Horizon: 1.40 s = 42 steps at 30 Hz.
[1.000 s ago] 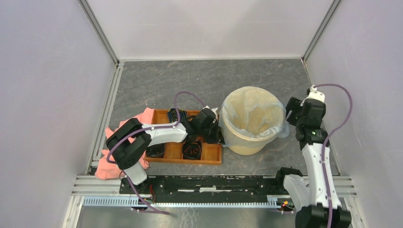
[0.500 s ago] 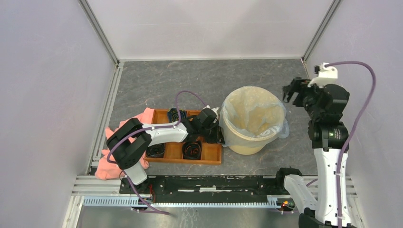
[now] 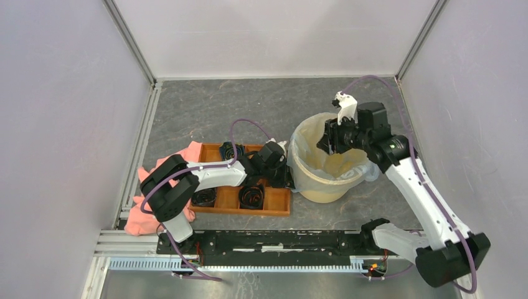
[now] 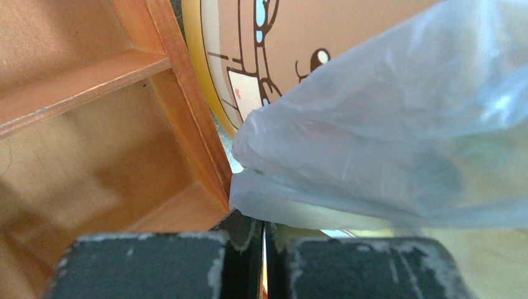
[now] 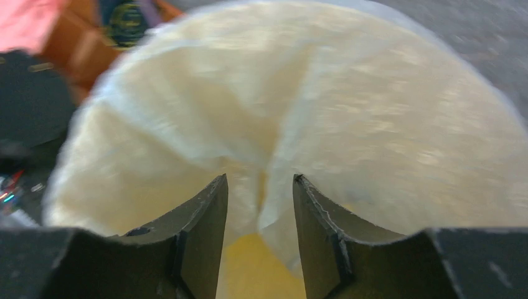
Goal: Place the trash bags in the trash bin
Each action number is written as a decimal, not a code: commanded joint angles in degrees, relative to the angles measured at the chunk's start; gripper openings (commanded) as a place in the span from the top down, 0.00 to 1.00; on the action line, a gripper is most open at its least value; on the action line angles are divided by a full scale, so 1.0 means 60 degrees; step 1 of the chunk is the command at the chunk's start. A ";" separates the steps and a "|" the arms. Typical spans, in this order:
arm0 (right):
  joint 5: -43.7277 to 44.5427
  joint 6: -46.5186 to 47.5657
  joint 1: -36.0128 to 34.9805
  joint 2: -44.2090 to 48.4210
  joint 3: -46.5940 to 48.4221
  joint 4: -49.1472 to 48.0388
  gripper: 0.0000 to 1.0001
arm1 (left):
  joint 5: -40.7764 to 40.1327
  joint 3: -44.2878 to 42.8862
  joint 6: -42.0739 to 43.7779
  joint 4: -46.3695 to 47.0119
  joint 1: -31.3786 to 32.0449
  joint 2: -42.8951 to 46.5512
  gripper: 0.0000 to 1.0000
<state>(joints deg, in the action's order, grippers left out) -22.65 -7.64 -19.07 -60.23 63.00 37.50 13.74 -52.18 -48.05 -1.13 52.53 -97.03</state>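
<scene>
The pale-blue trash bag (image 3: 309, 142) lines the yellow-tan trash bin (image 3: 324, 189), its edge folded out over the rim. My left gripper (image 3: 288, 173) is low at the bin's left side, between bin and tray. In the left wrist view the left gripper (image 4: 263, 225) is shut with the bag's lower edge (image 4: 386, 137) at its fingertips, beside the bin wall (image 4: 324, 31). My right gripper (image 3: 328, 142) hangs over the bin's mouth. In the right wrist view the right gripper (image 5: 260, 179) is open, with a fold of bag (image 5: 187, 93) between its fingers and the bin's yellow bottom (image 5: 261, 268) below.
An orange-brown compartment tray (image 3: 227, 200) with dark coiled items (image 3: 252, 196) touches the bin's left side; it also shows in the left wrist view (image 4: 93, 156). A salmon-pink cloth (image 3: 146, 212) lies left of the tray. Walls close in left, right and back; a rail (image 3: 268, 240) runs along the front.
My right arm has swung from the bin's right side, up and leftwards, to over the bin's mouth. The left arm, bag and bin have not moved.
</scene>
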 commanded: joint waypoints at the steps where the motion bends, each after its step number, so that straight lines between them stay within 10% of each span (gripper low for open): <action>1: 0.3628 0.0266 -0.0035 -0.0456 0.0125 -0.0267 0.53 | -0.0316 -0.0087 0.0027 -0.0073 0.0057 0.0102 0.98; 6: 0.6688 -0.0369 -0.0114 0.0489 -0.2365 -0.3837 0.56 | -0.0616 -0.0144 -0.0112 -0.0118 0.0189 0.0107 0.98; 10: 0.8364 -0.0668 -0.0725 0.0449 -0.2605 -0.3359 0.54 | -0.0785 -0.0195 -0.0165 -0.0177 0.0288 0.0092 0.98; 20: 0.4181 0.0296 -0.0937 0.1228 -0.1461 -0.0744 0.10 | -0.0742 -0.0207 0.0022 -0.0193 0.0341 0.0048 0.98; 32: 0.2950 -0.1626 -0.1338 -0.0908 -0.2475 -0.5386 0.08 | -0.0726 -0.0460 0.0011 -0.0369 0.0473 0.0058 0.98; 42: 0.4419 -0.0133 -0.1375 0.0704 -0.1894 -0.1212 0.02 | -0.0996 0.0026 0.0047 -0.0029 0.0471 0.0443 0.96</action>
<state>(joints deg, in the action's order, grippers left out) 2.72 -12.62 -27.31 -60.14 47.79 19.42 9.13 -52.99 -48.12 -3.05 55.09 -96.68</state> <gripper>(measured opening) 0.979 0.034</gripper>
